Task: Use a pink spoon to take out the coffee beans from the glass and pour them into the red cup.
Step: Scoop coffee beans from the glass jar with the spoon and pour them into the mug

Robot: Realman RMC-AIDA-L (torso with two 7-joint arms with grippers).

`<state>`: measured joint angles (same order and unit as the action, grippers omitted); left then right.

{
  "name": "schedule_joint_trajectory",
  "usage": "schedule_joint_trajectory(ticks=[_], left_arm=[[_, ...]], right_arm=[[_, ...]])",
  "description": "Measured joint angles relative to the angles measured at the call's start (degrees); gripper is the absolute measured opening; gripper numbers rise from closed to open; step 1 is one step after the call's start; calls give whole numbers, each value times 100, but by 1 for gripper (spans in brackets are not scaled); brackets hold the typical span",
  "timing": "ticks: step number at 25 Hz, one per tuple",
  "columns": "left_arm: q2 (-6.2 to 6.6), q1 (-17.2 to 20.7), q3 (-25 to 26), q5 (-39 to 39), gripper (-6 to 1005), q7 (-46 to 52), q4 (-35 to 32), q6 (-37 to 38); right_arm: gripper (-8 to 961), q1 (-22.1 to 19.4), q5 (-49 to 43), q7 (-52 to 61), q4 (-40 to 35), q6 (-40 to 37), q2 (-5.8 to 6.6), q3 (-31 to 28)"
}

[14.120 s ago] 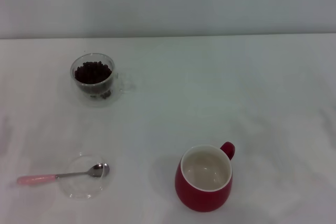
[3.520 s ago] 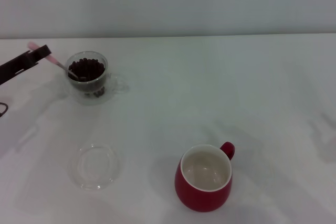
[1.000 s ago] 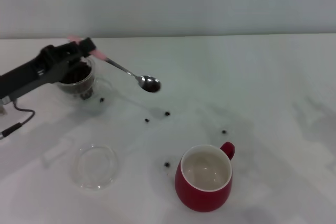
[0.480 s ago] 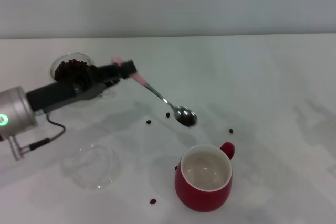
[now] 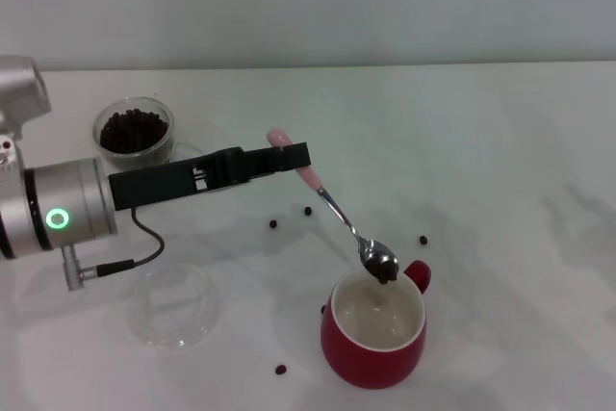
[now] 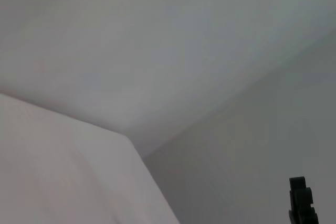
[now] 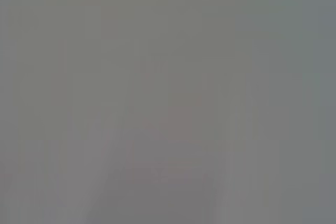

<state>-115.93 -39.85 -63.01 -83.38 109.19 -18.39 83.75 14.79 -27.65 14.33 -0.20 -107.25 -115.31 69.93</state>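
Observation:
My left gripper (image 5: 291, 155) is shut on the pale pink handle of the pink spoon (image 5: 332, 209). The spoon slants down to the right. Its silver bowl holds a few coffee beans and hangs just above the rim of the red cup (image 5: 374, 331), near the cup's handle. The cup stands upright at the front with a cream inside. The glass (image 5: 135, 131) stands at the back left, still filled with dark coffee beans (image 5: 134, 129). Several loose beans (image 5: 273, 224) lie scattered on the table. My right gripper is out of view.
A flat clear glass disc (image 5: 175, 306) lies at the front left, under my left arm's cable. The white table (image 5: 481, 161) runs back to a pale wall. The left wrist view shows only wall, the white table and a dark finger tip (image 6: 301, 203).
My left arm has carried the spoon from the glass to the right and forward, down to the red cup's rim. Beans fell off on the way and lie on the table.

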Motion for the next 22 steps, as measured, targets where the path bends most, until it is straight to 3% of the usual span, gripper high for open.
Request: schedule_joint_trajectory(ticks=[13,22], left_arm=[[-205,-237,0,-1116,132,-383,-930,-321],[-228,-440,-62,-1232,131,-583,-1225,-361]], right_arm=[[376,-32,15,0,13,2,0,-15],[377,-37,23,0,12,29,0,-24]])
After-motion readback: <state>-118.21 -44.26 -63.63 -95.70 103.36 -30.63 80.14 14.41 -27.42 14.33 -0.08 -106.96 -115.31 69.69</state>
